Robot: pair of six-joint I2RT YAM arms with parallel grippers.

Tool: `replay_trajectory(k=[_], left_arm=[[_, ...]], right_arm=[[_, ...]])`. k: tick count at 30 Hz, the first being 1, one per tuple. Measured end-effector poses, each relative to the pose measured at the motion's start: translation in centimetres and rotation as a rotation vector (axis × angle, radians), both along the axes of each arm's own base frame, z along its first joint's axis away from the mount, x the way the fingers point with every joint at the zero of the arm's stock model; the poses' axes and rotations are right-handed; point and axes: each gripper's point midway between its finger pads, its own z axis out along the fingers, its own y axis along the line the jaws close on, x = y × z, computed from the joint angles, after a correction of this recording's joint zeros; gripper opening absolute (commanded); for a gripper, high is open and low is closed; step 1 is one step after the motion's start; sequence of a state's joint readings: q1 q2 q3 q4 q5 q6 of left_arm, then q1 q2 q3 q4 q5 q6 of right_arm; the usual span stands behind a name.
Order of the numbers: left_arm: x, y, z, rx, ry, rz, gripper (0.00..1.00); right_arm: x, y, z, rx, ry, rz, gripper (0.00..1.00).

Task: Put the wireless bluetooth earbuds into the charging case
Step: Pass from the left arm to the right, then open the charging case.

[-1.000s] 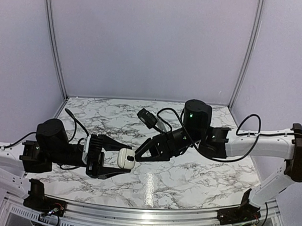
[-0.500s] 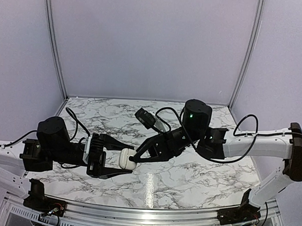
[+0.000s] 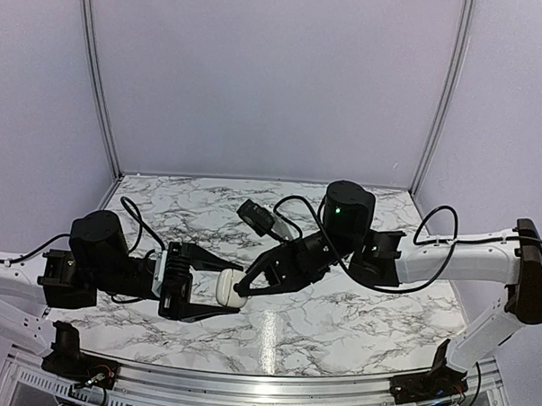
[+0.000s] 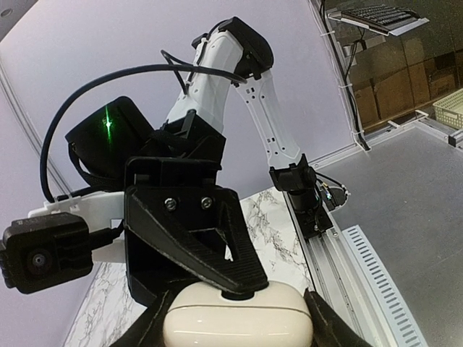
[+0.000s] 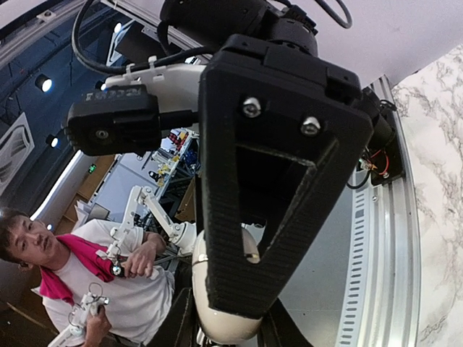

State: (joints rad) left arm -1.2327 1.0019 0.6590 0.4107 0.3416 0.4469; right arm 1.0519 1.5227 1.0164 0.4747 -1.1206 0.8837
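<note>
Case (image 3: 224, 286) clamped in half-open left pincer (image 3: 219, 291); right pincer (image 3: 242, 290) touching

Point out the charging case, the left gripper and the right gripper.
charging case (image 4: 237, 325): left wrist view, middle of its cream shell.
left gripper (image 3: 220, 289): top view, midway between its fingertips, on the case.
right gripper (image 3: 243, 289): top view, between fingertips at the case.

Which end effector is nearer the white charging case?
Left. The left end effector grips the charging case; the right end effector points in from the right, tips at the case's edge.
</note>
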Motion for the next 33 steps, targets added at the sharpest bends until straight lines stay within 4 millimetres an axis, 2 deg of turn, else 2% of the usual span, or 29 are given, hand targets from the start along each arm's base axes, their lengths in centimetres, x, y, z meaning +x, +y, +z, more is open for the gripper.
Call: replay_trajectory(k=[4, 6, 13, 16, 19, 21, 26, 30, 33], left_arm=[[-0.1, 0.0, 0.0, 0.000, -0.022, -0.003, 0.28], [-0.1, 0.0, 0.0, -0.001, -0.025, -0.003, 0.34], [0.5, 0.0, 0.1, -0.002, 0.003, 0.042, 0.97], [1.4, 0.3, 0.3, -0.008, 0.036, 0.099, 0.99], [2.0, 1.1, 0.6, -0.027, 0.050, 0.148, 0.99], [2.6, 1.8, 1.0, -0.045, 0.068, 0.193, 0.99], [4.3, 2.9, 1.6, -0.085, 0.159, 0.306, 0.99], [5.6, 2.6, 0.5, -0.049, 0.256, 0.379, 0.99], [6.7, 2.2, 0.2, -0.036, 0.336, 0.437, 0.99]], right_arm=[[-0.2, -0.1, 0.0, -0.012, 0.016, 0.010, 0.09], [-0.2, -0.1, 0.0, -0.012, 0.019, 0.014, 0.04], [-0.2, -0.1, 0.1, -0.007, 0.015, 0.015, 0.01], [-0.1, 0.0, 0.1, 0.002, 0.002, 0.007, 0.01], [0.9, 0.0, 0.3, 0.013, -0.012, -0.025, 0.01], [1.9, -0.1, 0.4, 0.023, -0.025, -0.054, 0.00], [5.9, -0.9, 1.2, 0.056, -0.093, -0.197, 0.00], [8.4, -1.2, 2.0, 0.075, -0.193, -0.322, 0.00], [9.3, -1.4, 2.5, 0.090, -0.281, -0.390, 0.00]])
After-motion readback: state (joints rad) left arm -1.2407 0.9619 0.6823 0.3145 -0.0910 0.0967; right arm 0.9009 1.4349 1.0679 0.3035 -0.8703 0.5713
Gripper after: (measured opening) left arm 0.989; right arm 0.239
